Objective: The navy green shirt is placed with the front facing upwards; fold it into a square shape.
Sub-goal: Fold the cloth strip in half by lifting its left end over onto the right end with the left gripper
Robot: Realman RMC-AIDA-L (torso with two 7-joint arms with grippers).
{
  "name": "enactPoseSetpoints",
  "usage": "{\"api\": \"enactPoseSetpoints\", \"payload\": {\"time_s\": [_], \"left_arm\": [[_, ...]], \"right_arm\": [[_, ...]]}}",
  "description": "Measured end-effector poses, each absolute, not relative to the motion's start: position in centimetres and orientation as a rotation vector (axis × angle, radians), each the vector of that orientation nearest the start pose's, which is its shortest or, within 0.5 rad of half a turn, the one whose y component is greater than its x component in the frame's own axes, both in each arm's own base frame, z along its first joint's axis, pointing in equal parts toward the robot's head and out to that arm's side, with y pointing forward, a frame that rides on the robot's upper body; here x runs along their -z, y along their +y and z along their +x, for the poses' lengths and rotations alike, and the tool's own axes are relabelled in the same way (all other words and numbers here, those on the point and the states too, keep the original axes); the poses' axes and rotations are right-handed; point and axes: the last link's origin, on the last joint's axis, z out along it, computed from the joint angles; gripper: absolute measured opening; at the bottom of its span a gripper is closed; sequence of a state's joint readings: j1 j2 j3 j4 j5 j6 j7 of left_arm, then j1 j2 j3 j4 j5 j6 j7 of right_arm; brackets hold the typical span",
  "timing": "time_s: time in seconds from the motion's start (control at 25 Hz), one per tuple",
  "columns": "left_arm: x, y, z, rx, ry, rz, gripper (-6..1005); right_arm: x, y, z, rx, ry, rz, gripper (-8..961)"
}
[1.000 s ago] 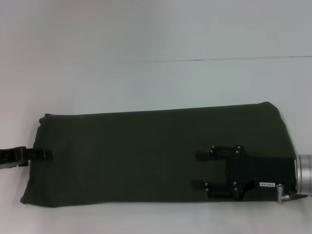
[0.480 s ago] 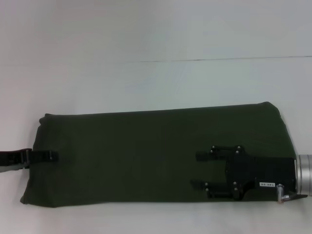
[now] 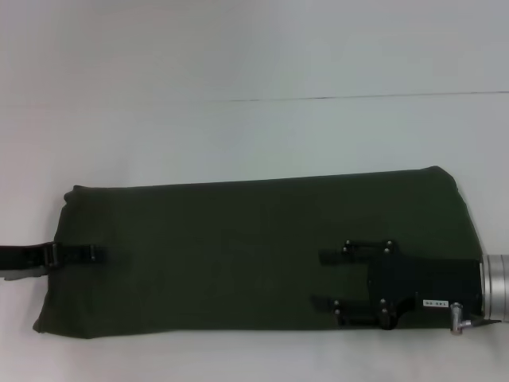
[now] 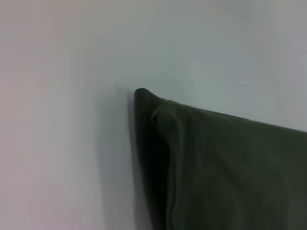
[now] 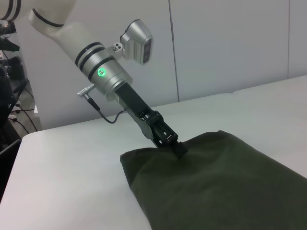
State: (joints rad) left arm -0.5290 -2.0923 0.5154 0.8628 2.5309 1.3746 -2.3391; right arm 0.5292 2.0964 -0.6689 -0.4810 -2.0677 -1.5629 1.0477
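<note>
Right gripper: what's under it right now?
The right gripper hangs over the navy green shirt, fingers open. Beneath it shows only plain green cloth. The white table lies below that, hidden by the shirt. The left gripper reaches over the shirt's opposite end.

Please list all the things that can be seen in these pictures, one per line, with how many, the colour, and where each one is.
shirt: one, dark navy green, folded into a long strip lying across the table; no print showing.
table: one, white, under the shirt, with a thin dark seam line running across its far part.
wall: pale grey panels, behind the table in the right wrist view.
left gripper: one, black, on the shirt's left end, its tip on the cloth.
left arm: one, white and silver with a green light, slanting down to the shirt's left end.
right gripper: one, black, fingers apart, over the right part of the shirt.
</note>
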Motion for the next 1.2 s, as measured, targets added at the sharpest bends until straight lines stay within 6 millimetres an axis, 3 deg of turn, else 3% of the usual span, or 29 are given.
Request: {"api": "enactPoseSetpoints", "payload": {"time_s": [0.48,1.04,1.2], "left_arm": [[-3.0,33.9,-32.5,0.257,-1.767,-2.098,873],[-3.4,34.5,-31.9,0.291,-1.748,-2.103,237],[-3.5,34.5,-31.8,0.303,-1.751,-2.106,180]], "right_arm": [[4.0,30.0,27.2,-0.695,0.375,-2.834,735],[4.1,29.9,27.3,-0.695,0.378,-2.834,736],[4.1,30.0,27.2,-0.695,0.377,-2.835,736]]}}
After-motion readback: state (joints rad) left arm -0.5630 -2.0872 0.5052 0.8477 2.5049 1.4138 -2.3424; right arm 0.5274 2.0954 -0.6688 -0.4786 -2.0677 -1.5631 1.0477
